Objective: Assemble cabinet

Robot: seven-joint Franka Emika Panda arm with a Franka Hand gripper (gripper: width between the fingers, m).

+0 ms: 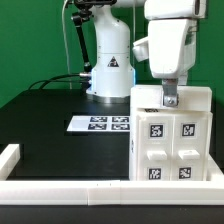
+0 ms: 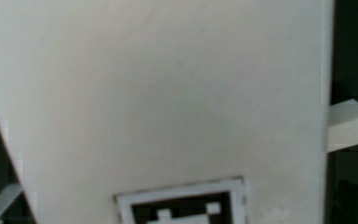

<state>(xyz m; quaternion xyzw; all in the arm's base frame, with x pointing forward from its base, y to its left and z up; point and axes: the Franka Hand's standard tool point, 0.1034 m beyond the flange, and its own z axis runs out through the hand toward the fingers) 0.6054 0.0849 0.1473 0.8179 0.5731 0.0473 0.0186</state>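
Note:
The cabinet (image 1: 170, 140), a tall white box with several black-and-white tags on its front face, stands upright at the exterior view's right. My gripper (image 1: 170, 100) comes down onto its top edge. One grey finger (image 1: 170, 97) lies against the front face and the other is hidden behind the wall, and the gripper is wide open. In the wrist view a white face of the cabinet (image 2: 158, 100) fills nearly the whole picture, with one tag (image 2: 181, 207) on it. My fingers do not show there.
The marker board (image 1: 100, 124) lies flat on the black table, on the exterior view's left of the cabinet. The arm's white base (image 1: 108, 70) stands behind it. A white rail (image 1: 60, 186) runs along the table's front edge. A white piece (image 2: 350, 125) shows beside the cabinet.

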